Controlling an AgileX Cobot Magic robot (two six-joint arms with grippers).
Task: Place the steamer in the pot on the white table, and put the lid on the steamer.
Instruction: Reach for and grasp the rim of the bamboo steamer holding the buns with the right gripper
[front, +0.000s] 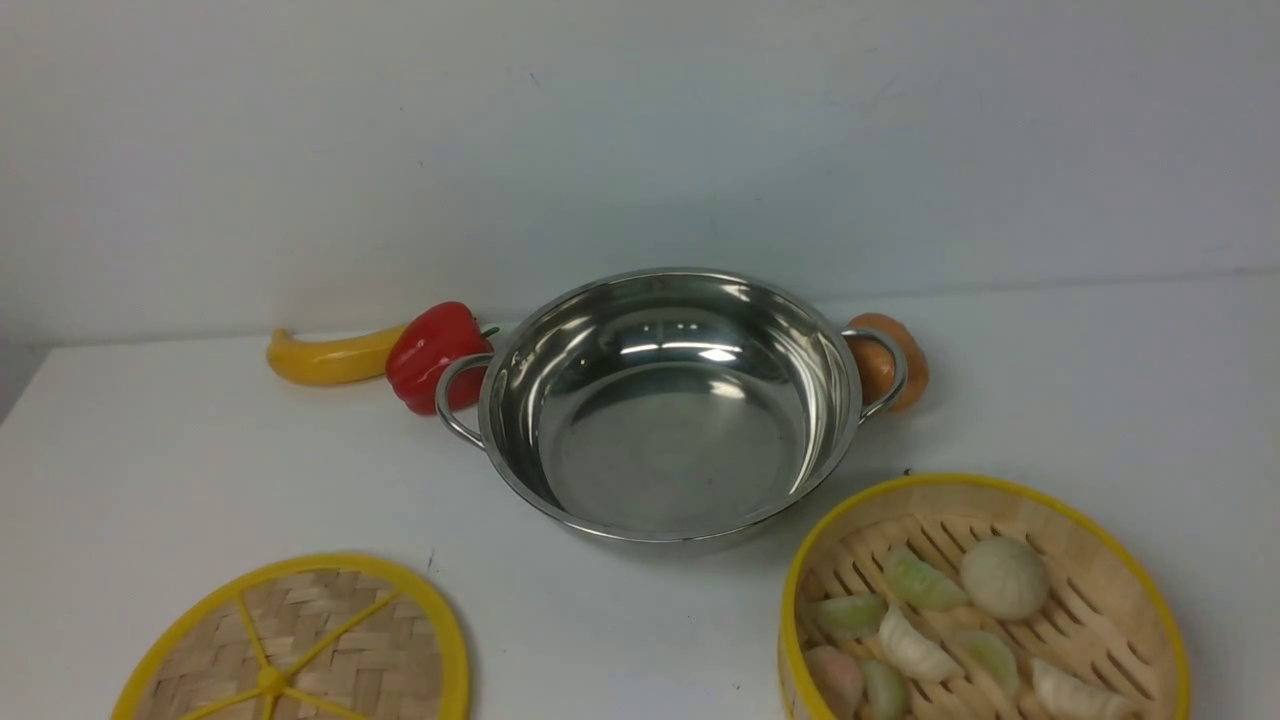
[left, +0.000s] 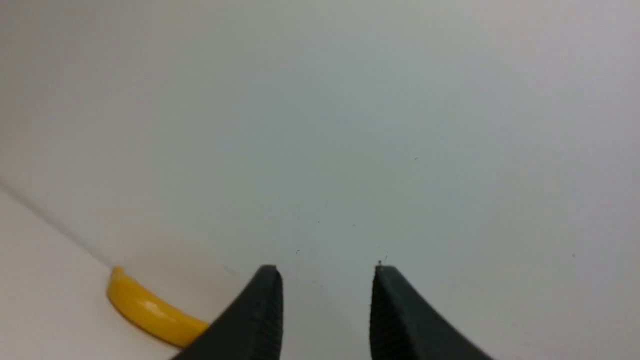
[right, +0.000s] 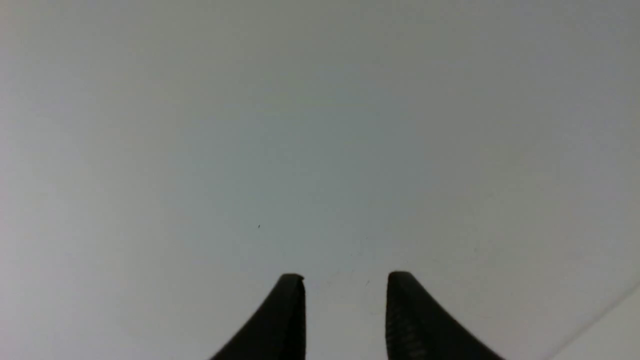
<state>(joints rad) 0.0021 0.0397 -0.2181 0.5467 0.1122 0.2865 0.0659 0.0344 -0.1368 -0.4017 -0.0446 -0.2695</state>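
White table (front: 200, 470): pot (front: 660, 470) empty, steamer (front: 985, 481) just beside it. Left gripper (left: 326, 272), right gripper (right: 346, 276): jaws apart, empty. Pinch steamer wall with right, keep level, centre over pot, lower straight.

Pot (front: 805, 400) set at middle of table (front: 250, 470). Pepper (front: 430, 355) behind its left handle, banana (front: 325, 360) left of pepper, sighted beyond the left fingers (left: 260, 315) at the wall (front: 640, 130). Lid (front: 300, 650) laid front-left; steamer (front: 1085, 540) front-right, dumplings (front: 920, 650) inside.

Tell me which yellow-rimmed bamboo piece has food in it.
The steamer at front right, holding dumplings; the lid at front left is a flat woven disc.
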